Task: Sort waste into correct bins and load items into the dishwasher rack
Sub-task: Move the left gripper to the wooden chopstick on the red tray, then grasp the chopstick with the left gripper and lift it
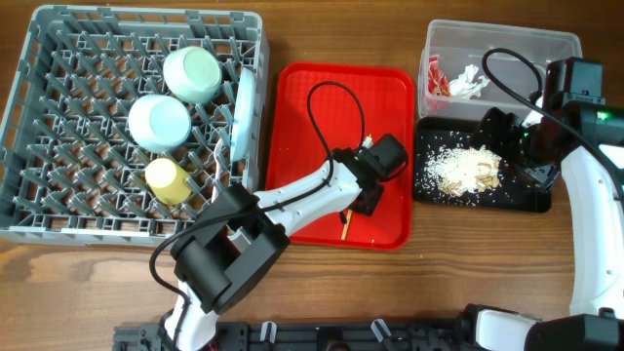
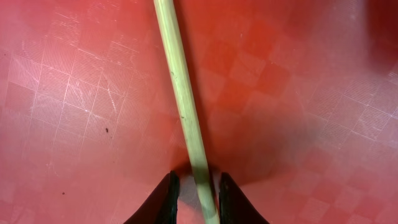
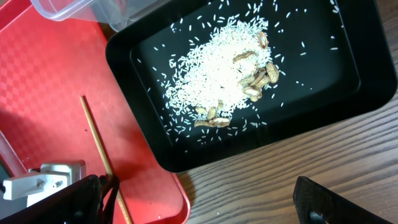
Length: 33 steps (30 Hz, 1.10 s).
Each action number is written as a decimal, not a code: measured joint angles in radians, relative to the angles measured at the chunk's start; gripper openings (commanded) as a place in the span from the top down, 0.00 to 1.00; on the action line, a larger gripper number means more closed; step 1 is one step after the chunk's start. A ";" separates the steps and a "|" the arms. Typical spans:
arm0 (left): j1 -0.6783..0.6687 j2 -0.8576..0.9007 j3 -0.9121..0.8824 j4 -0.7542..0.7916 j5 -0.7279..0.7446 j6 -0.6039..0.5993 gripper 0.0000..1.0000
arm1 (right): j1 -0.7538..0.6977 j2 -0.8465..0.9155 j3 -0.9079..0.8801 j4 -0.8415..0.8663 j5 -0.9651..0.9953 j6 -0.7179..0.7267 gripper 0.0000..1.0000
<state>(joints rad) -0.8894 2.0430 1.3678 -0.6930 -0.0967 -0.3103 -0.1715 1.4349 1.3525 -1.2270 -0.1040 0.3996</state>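
A thin wooden chopstick [image 2: 180, 93] lies on the red serving tray [image 1: 322, 97]. My left gripper [image 2: 196, 180] is down on the tray with a finger on each side of the chopstick, and a small gap shows. In the overhead view the left gripper [image 1: 366, 202] is above the chopstick's [image 1: 344, 227] middle. My right gripper [image 3: 199, 205] is wide open and empty, above the black tray [image 3: 367, 68] of rice scraps [image 3: 217, 74]. The grey rack [image 1: 58, 210] holds a green bowl [image 1: 192, 73], a blue bowl [image 1: 159, 121], a yellow cup [image 1: 168, 178] and a plate on edge [image 1: 244, 107]. The fork is out of view.
The clear tub [image 1: 507, 44] at the back right holds a red-and-white wrapper [image 1: 436, 83] and a white tissue [image 1: 470, 80]. The black tray [image 1: 429, 185] sits just in front of it. The right arm's cable [image 1: 512, 68] loops over the tub.
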 measured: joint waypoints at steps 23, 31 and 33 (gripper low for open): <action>0.000 0.000 0.000 -0.002 0.000 -0.011 0.96 | 0.000 0.000 0.000 -0.001 0.000 0.000 0.00; 0.000 0.000 0.001 -0.002 0.000 -0.011 0.96 | 0.000 0.000 0.000 -0.001 0.000 0.000 0.00; 0.003 -0.001 0.002 -0.003 0.000 -0.011 0.96 | 0.000 0.000 0.000 -0.001 0.000 0.000 0.00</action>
<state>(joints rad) -0.8867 2.0422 1.3697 -0.6956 -0.0971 -0.3210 -0.1715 1.4349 1.3525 -1.2278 -0.1040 0.3996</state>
